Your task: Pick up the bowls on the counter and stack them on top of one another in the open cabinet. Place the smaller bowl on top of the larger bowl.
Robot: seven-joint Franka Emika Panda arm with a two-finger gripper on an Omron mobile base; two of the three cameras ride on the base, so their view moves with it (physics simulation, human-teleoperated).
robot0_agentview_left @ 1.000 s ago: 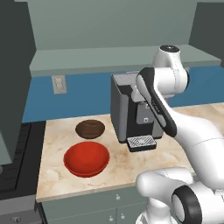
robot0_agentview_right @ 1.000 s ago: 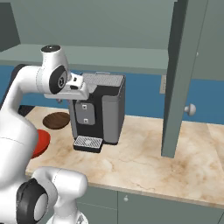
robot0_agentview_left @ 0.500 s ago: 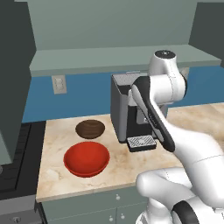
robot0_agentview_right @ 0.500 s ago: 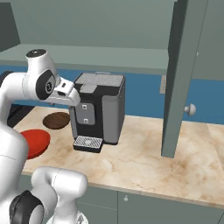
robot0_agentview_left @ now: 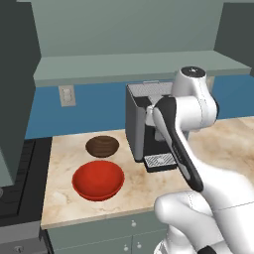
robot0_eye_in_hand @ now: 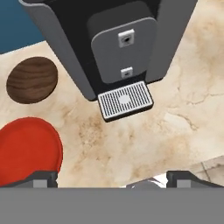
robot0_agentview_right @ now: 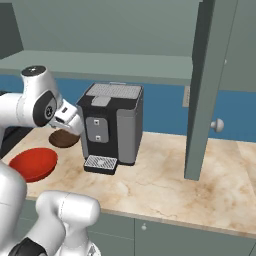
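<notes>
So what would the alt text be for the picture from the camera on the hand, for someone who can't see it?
Looking down on a beige marble counter: a dark coffee machine with a grated drip tray stands at top centre. A small dark brown bowl sits to its left, and a wide red bowl lies below that at the left edge.

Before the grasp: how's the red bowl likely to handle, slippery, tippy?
The red bowl looks glossy with smooth plain sides, so the fingers may slip; a rim pinch seems safer. It is wide and shallow, resting upright on the counter, so a push would probably slide it, not tip it. It looks rigid; weight can't be judged.
</notes>
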